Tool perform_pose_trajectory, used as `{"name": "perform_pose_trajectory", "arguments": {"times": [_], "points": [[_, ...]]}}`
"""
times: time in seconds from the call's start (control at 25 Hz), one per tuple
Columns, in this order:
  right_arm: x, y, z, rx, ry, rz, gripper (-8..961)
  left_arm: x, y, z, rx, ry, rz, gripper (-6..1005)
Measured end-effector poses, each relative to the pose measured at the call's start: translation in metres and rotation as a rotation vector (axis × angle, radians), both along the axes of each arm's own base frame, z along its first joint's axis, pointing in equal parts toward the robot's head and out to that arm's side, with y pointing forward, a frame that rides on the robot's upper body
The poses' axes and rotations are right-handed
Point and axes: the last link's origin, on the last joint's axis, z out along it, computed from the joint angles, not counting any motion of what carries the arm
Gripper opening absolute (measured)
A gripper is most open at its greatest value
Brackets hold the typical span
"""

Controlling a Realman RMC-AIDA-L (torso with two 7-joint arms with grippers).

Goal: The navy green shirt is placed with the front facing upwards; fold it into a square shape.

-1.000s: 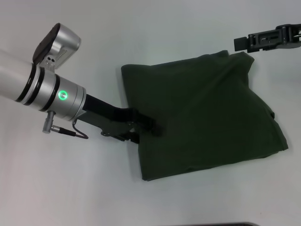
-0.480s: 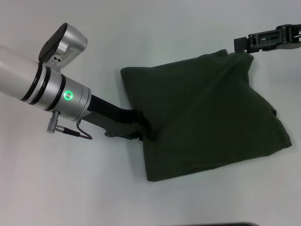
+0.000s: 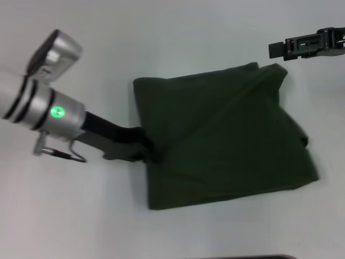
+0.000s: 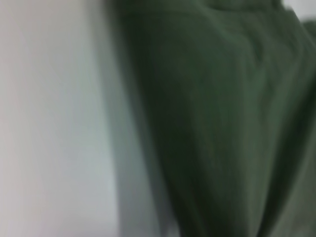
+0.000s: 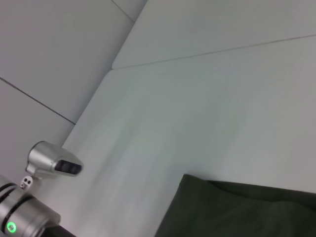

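The navy green shirt (image 3: 221,140) lies folded into a rough rectangle on the white table (image 3: 161,32), plain green side up; no lettering or neck label shows. My left gripper (image 3: 148,154) is at the shirt's left edge, shut on the cloth there. The left wrist view is filled by green cloth (image 4: 222,123) beside bare table. My right gripper (image 3: 276,49) hangs beyond the shirt's far right corner, apart from it and holding nothing. One shirt corner (image 5: 237,212) shows in the right wrist view.
The left arm's silver wrist (image 3: 48,105) reaches in from the left; it also shows in the right wrist view (image 5: 29,207). Bare white table surrounds the shirt. A dark edge (image 3: 242,257) runs along the near side.
My left gripper has pulled back to the left, and the whole shirt has slid left with it. The shirt's far right corner is now clear of the right gripper, which has stayed put.
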Motion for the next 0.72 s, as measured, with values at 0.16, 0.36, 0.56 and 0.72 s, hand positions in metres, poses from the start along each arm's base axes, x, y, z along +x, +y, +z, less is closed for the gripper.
{"name": "perform_pose_trajectory", "arguments": {"times": [0.16, 0.36, 0.56, 0.72], "points": [[0.002, 0.0, 0.001, 0.005, 0.004, -0.009, 838, -0.024, 0.002, 0.026, 0.058, 0.024, 0.052, 133], [0.003, -0.001, 0.0, 0.002, 0.011, -0.019, 838, -0.046, 0.0, 0.057, 0.108, 0.028, 0.101, 133], [0.002, 0.001, 0.002, 0.008, 0.013, -0.021, 838, -0.057, -0.007, 0.076, 0.14, 0.022, 0.122, 134], [0.002, 0.002, 0.003, 0.015, 0.015, -0.023, 838, -0.065, -0.009, 0.085, 0.168, 0.019, 0.141, 134]]}}
